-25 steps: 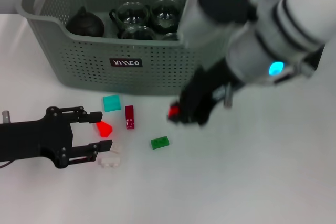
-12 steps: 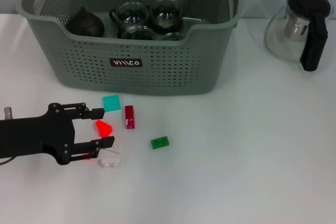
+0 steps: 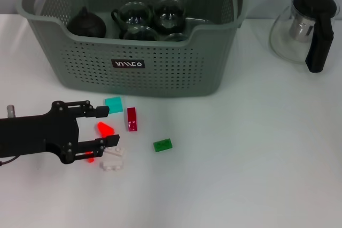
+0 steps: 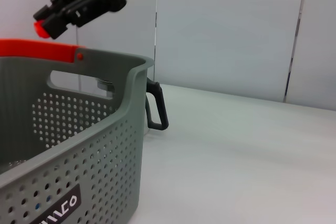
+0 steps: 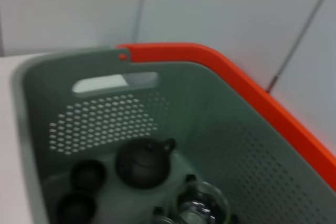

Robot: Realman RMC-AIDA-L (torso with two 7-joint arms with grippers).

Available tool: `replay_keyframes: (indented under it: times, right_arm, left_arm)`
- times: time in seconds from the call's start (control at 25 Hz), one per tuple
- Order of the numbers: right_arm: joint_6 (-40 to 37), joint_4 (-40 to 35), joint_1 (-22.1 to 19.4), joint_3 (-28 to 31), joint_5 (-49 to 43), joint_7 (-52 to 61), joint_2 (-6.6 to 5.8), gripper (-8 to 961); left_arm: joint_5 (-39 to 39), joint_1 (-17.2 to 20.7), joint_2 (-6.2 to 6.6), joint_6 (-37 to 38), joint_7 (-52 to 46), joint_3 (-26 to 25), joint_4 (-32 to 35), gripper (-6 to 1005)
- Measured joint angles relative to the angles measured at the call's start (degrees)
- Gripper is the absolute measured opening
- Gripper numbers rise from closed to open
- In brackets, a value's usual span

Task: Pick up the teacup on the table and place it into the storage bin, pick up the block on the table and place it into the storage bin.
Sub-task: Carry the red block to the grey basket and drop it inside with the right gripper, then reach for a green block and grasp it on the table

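The bin (image 3: 133,52) stood at the far side of a white table (image 3: 246,174), holding a dark teapot (image 3: 85,23) and glass teacups (image 3: 152,18), with pale wall panels behind and a glass kettle (image 3: 304,28) to its right. Half a second earlier the right gripper (image 4: 79,1) showed a red block; it had since slid mostly off the top edge, pinching a red block (image 4: 41,28). Near left, the left gripper (image 3: 104,126) hovered with fingers apart well above a red block (image 3: 105,129), just nearer than the bin, beside teal (image 3: 113,104), maroon (image 3: 131,118), green (image 3: 162,144) and white (image 3: 113,158) blocks.
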Motion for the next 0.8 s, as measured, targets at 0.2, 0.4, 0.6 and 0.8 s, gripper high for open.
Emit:
replay_keyframes:
  times: [0.2,0.4,0.6,0.8]
  right_arm:
    - [1.5,0.6,-0.5,0.0,-1.4,0.3,0.30,230]
    - [2.4,1.3,-0.9,0.0,-3.0,0.4,0.59,274]
    - [2.7,-2.0,-3.0,-0.5,-3.5,-0.1,1.63,475]
    - [-0.7,-12.3,-9.0,-4.4,2.5,-0.3,1.79,582]
  left_arm:
    - [0.0,0.0,0.02,0.0,0.0,0.0,-0.1,648]
    - [0.0,0.0,0.02,0.0,0.0,0.0,-0.1,649]
    - [0.0,0.1,0.03,0.1,0.0,0.0,-0.1,649]
    - [0.0,0.2,0.02,0.1,0.2,-0.1,-0.1,649]
